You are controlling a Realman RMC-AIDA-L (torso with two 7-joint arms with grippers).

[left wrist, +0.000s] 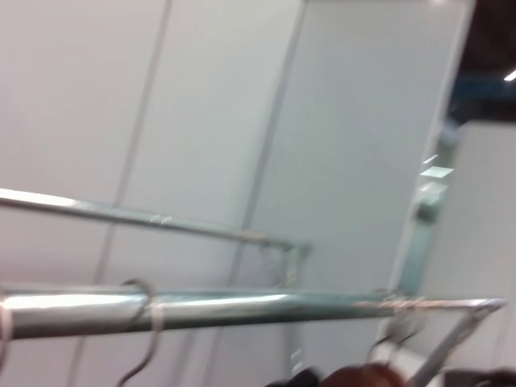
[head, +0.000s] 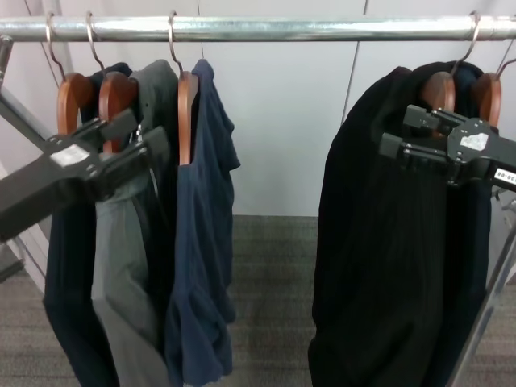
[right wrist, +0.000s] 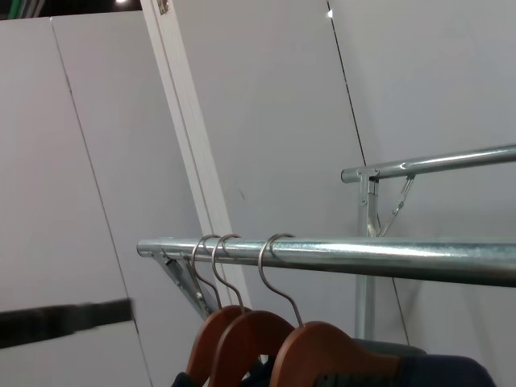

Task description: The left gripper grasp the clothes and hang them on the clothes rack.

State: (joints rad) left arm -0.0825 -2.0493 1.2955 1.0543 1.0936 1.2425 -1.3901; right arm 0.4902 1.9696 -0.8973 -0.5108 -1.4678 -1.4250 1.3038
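The navy-blue clothes [head: 197, 242] hang on a brown wooden hanger [head: 186, 113] whose silver hook sits over the clothes rack [head: 282, 29], the shiny bar across the top of the head view. My left gripper [head: 135, 135] is open just left of that hanger, in front of the grey jacket's hanger, with nothing held. My right gripper [head: 409, 133] stands open in front of the black coat at the right. The clothes rack [left wrist: 242, 307] crosses the left wrist view. In the right wrist view the clothes rack [right wrist: 363, 255] carries three hooks, with a strip of the clothes [right wrist: 439, 372] below.
A grey-and-black jacket [head: 129, 258] and a dark garment [head: 68, 274] hang left of the navy top. A large black coat [head: 387, 258] hangs at the right. A bare stretch of bar lies between them. A slanted strut [head: 492, 298] stands at the far right.
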